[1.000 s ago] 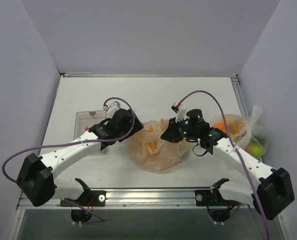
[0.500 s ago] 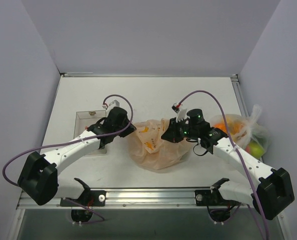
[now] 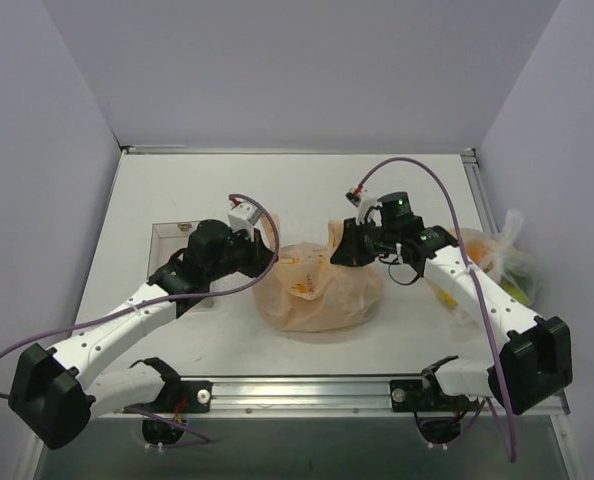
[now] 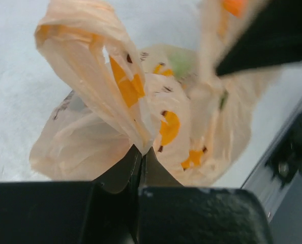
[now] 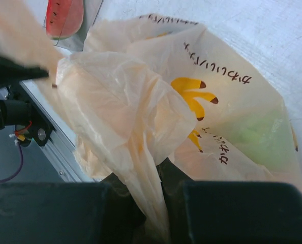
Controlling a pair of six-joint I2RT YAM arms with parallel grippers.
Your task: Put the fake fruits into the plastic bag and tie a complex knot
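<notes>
The peach-orange plastic bag (image 3: 317,292) sits at mid-table with its two handles pulled up and apart. My left gripper (image 3: 264,256) is shut on the left handle (image 4: 97,76), the film pinched at its tips. My right gripper (image 3: 343,251) is shut on the other handle (image 5: 141,168), bunched between its jaws. A green fake fruit (image 5: 260,137) shows faintly through the bag wall. A watermelon-slice fruit (image 5: 64,15) lies in the clear tray. No knot is in view.
A clear tray (image 3: 169,243) stands left of the bag under the left arm. A clear whitish bag (image 3: 507,255) with more fruits lies at the right edge behind the right arm. The metal rail (image 3: 307,385) runs along the near edge.
The left gripper rose and turned at the bag and shut on its left handle. The right gripper shifted back and up with its handle, drawing the bag's top taller.
</notes>
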